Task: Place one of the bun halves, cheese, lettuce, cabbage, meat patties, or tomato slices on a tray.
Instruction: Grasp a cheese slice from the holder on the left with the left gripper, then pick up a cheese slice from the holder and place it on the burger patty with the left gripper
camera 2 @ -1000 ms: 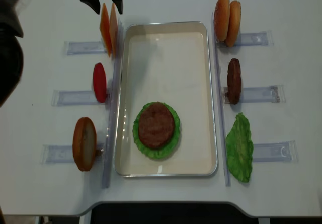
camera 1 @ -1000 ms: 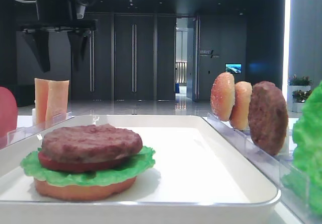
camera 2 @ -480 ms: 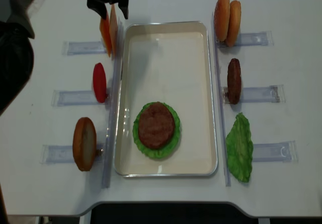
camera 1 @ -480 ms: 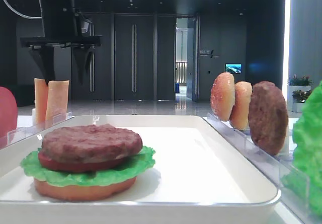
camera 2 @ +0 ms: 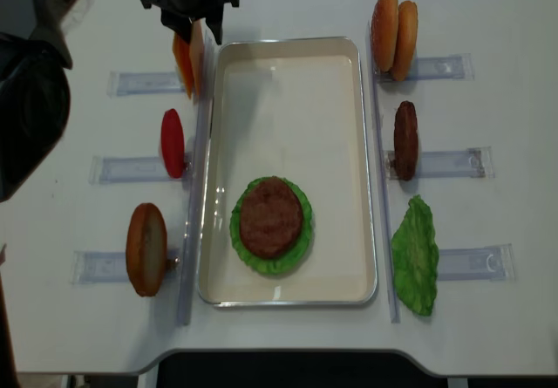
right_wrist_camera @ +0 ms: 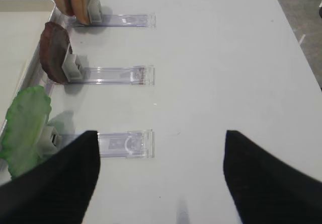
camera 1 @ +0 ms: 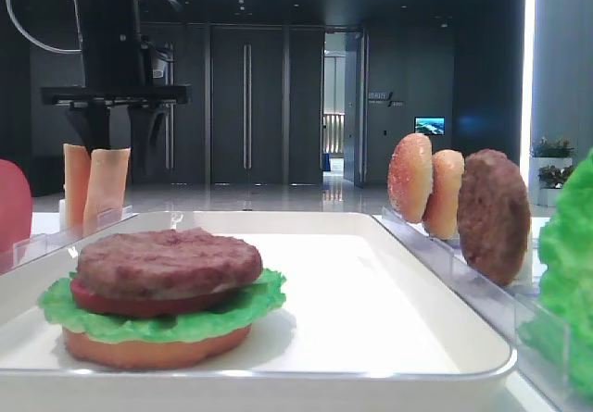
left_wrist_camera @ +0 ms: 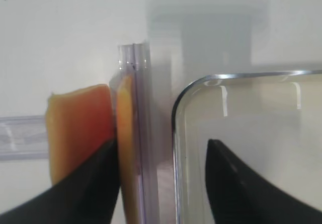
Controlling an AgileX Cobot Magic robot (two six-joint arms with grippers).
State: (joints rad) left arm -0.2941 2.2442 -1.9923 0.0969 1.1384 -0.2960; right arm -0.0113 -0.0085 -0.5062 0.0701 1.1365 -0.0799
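Two upright cheese [camera 2: 183,61] slices stand in a clear rack left of the white tray [camera 2: 288,91]. My left gripper [camera 2: 197,29] has come down over them, still open. In the left wrist view its left finger [left_wrist_camera: 85,183] sits between the two slices and its right finger [left_wrist_camera: 241,183] hangs over the tray [left_wrist_camera: 176,128]. The near slice [left_wrist_camera: 126,148] and the rack rail lie in the gap. On the tray rests a stack of bun half, lettuce, tomato and meat patty [camera 2: 271,218]. My right gripper [right_wrist_camera: 161,178] is open over bare table, holding nothing.
Left of the tray stand a tomato slice [camera 2: 173,142] and a bun half [camera 2: 146,248]. On the right stand two bun halves [camera 2: 394,30], a patty [camera 2: 405,139] and a lettuce leaf [camera 2: 415,255]. Clear racks [right_wrist_camera: 126,143] lie on both sides.
My left gripper has dropped from above the cheese slices down around the one nearest the tray, and its jaws have narrowed. The right gripper and the food have not moved.
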